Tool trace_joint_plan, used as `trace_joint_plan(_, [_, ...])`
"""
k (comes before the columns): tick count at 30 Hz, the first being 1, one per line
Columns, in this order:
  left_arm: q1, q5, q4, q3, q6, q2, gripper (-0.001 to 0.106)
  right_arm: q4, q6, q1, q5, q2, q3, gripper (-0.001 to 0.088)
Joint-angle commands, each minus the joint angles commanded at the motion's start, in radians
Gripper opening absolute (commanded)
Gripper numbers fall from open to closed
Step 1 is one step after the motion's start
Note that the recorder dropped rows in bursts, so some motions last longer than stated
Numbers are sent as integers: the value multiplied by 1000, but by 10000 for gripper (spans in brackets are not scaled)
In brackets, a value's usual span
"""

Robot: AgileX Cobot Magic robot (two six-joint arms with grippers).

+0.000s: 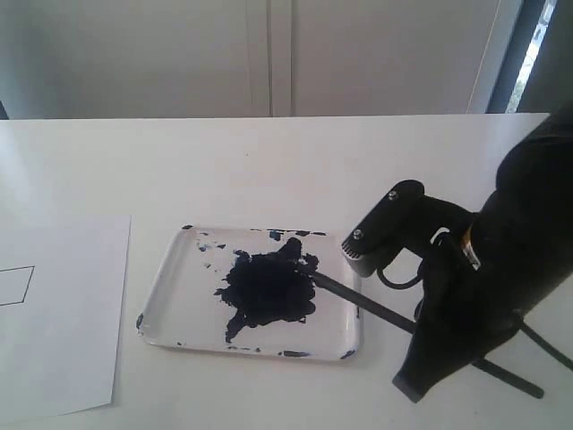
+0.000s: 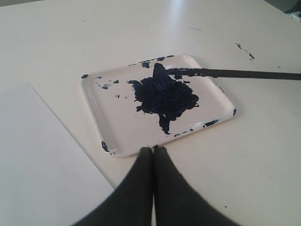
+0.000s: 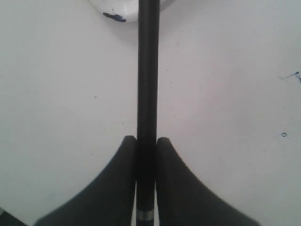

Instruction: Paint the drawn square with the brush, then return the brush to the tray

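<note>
In the exterior view, the right arm (image 1: 519, 224) is seen bent low over the white table (image 1: 269, 161) at the right side, with its wrist angled down just beside the tray (image 1: 166, 296). The brush (image 1: 367, 305) is laid slantwise. Its tip rests in the blue-black paint blot (image 1: 269, 287) inside the tray, and its shaft crosses the tray's right rim and passes behind the arm. The drawn square (image 1: 13, 285), partly cut off by the picture's edge, is shown as an unfilled outline on the paper sheet (image 1: 72, 340) to the left of the tray.

In the left wrist view, the left gripper (image 2: 153, 150) is held over the table close to the tray's near rim. Its jaws are pressed together with nothing between them. The brush is seen well apart from it, on the tray's far side.

In the right wrist view, the right gripper (image 3: 146, 141) is clamped on the brush's shaft, one finger on each side, just ahead of a silver band (image 3: 145, 215). A corner of the tray is seen beyond.
</note>
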Motion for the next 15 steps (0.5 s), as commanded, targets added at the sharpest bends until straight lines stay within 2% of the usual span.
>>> trace_joint_plan(15, [0, 0, 0, 0, 0, 0, 0, 3, -2, 0, -29, 82, 0, 0])
